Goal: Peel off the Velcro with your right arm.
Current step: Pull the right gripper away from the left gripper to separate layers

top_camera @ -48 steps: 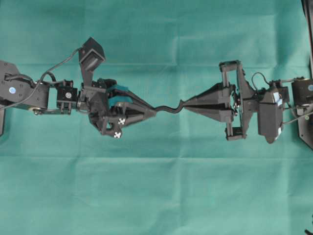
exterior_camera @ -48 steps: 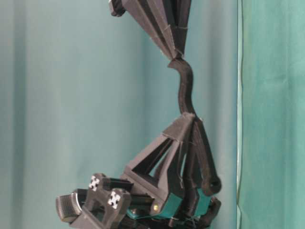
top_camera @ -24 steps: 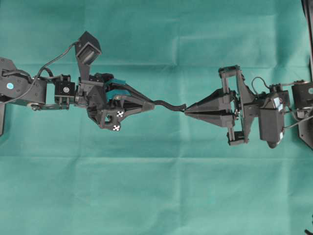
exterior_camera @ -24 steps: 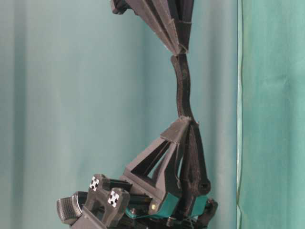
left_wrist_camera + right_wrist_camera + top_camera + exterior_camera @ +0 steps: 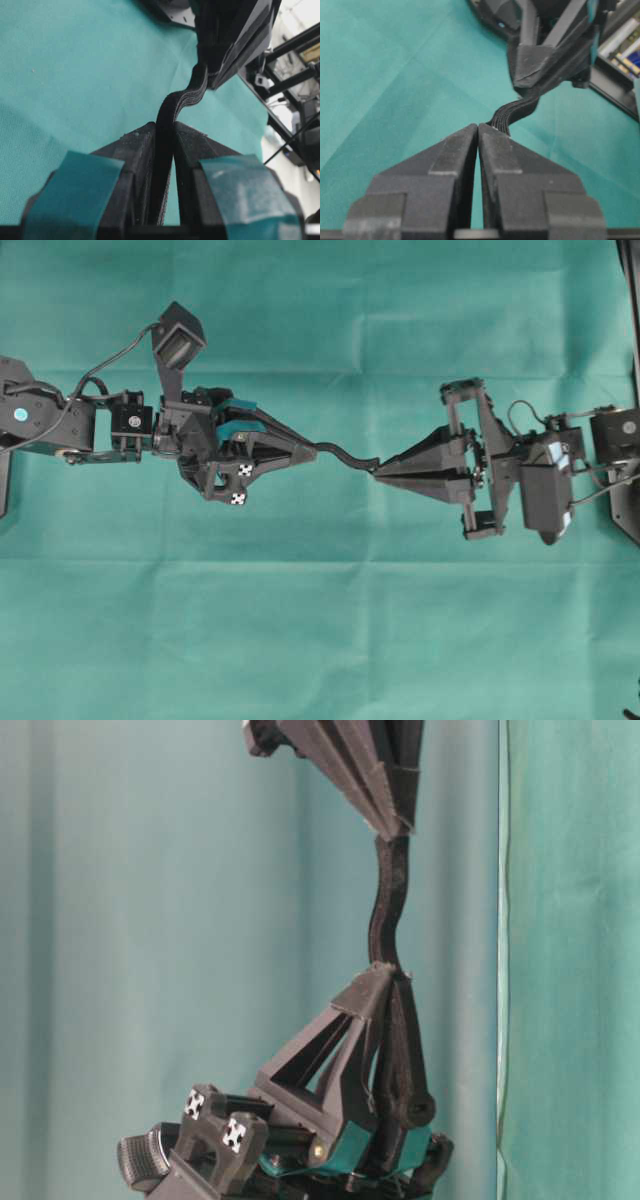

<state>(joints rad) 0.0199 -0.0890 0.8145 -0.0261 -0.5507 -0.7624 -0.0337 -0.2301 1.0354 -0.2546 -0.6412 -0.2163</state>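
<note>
Velcro (image 5: 345,456) hung in air above green cloth (image 5: 320,640), stretched between two claws with slight wave along its length. Left gripper (image 5: 312,450) pinched one end, strip running down between teal-taped fingers (image 5: 75,190). Right gripper (image 5: 378,471) pressed together on other end, pointed tips meeting over strip edge. In table-level view, spanned from upper claw down to lower one. Layer separation: could not tell.

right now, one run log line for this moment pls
phase: peel not started | left gripper: shut on Velcro | right gripper: shut on Velcro's other end | Velcro: wavy, in air between them, layers not visibly parted
</note>
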